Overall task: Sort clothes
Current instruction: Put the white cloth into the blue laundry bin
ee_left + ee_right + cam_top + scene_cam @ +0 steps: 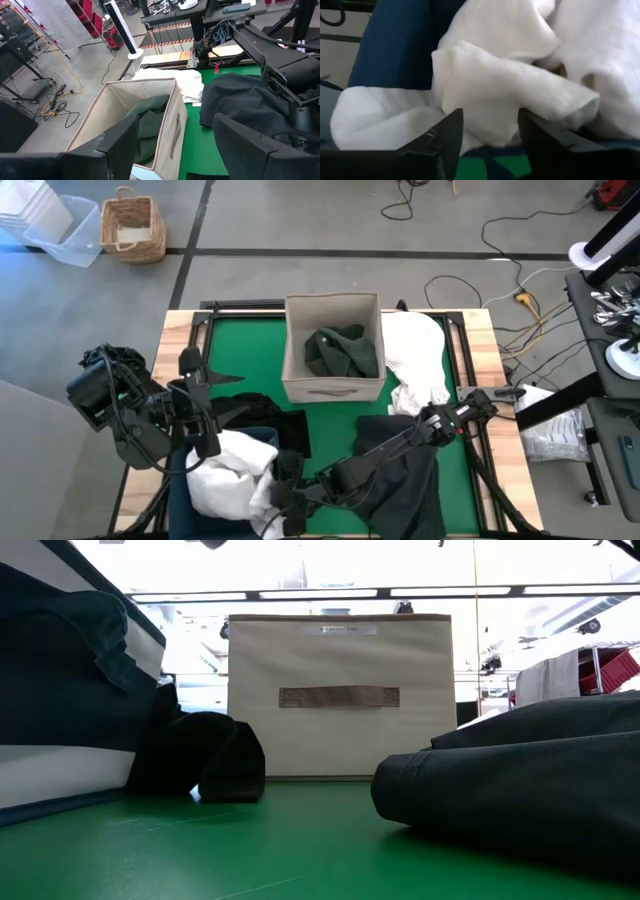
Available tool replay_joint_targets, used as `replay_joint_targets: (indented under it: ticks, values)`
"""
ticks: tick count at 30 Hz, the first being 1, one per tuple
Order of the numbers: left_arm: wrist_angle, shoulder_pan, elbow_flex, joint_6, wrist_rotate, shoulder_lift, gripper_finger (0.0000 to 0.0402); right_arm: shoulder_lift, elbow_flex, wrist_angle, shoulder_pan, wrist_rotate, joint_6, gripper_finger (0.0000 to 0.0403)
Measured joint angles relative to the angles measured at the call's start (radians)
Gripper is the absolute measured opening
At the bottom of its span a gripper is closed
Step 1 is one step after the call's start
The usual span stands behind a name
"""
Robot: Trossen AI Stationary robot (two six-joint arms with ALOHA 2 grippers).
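Right claw (487, 142), spread, reaches white clothes (232, 475) at seven o'clock; a green garment (343, 352) is boxed, several remain on the desk (255, 352).

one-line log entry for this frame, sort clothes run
right gripper open at white garment in navy bin | left gripper open, raised | green garment in beige box

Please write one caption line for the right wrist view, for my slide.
Right hand, fingers open, reaches white fabric garments piled in the navy blue bin.
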Motion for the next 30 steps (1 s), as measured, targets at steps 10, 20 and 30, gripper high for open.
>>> replay_joint_targets:
  ticks: [10, 20, 30]
  values:
    - [0.000, 0.000, 0.000, 0.000, 0.000, 0.000, 0.0233, -0.057, 0.000, -0.104, 0.031, 0.002, 0.090, 0.0204]
    - [0.000, 0.000, 0.000, 0.000, 0.004, 0.000, 0.0233, -0.038, -0.014, -0.271, 0.117, 0.060, 0.202, 0.0172]
    - [0.003, 0.000, 0.000, 0.000, 0.005, 0.000, 0.0233, 0.049, -0.023, -0.016, 0.129, 0.025, 0.131, 0.0090]
